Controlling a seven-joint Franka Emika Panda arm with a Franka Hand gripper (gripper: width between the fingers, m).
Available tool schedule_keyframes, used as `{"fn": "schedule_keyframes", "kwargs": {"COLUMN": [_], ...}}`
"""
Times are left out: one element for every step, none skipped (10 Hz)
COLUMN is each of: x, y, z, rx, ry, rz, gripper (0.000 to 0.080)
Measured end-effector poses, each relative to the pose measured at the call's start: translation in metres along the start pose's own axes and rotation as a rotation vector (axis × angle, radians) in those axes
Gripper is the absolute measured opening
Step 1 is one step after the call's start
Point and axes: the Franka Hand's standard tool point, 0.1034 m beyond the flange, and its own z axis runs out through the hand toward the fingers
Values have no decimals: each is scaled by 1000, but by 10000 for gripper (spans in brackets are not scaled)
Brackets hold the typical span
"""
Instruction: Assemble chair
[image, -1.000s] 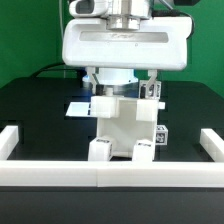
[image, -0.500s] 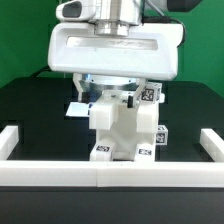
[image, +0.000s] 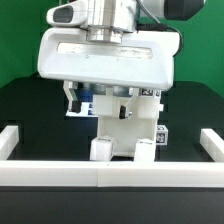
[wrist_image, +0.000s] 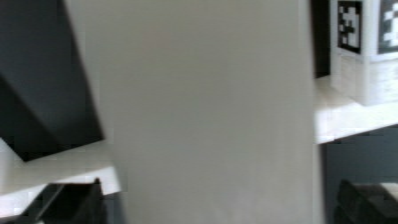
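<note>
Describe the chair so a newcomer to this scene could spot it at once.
Find the black table with the white rail along its near edge. Just behind the rail's middle, under the open gripper, stands the chair. Unlike the long plain rail, it is a chunky white block on short legs, bearing small black-and-white tags.

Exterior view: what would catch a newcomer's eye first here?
The bulky white gripper fills the upper middle, hanging open right above the chair. The chair stands on the black table, just behind the white rail in the foreground. In the wrist view, a broad white surface fills the middle.
</note>
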Motion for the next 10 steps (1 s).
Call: {"fn": "schedule_keyframes", "kwargs": {"x": [-1,-2,-2,-2,-3,-5,-6,-8,-14,-20], "y": [0,0,0,-1,-3,-5,-10,-18,-23,-28], "z": [-1,-1,-1,-1,-2,-8,-19,-32,-43,-52], "rx": [1,1,1,2,4,11,23,41,57,70], "ry": [0,-1,-2,-2,-7,-27,-45,-46,-47,-50], "rz": [1,0,1,3,14,48,95,106,107,126], "gripper": [648,648,648,648,648,648,648,648,648,648]}}
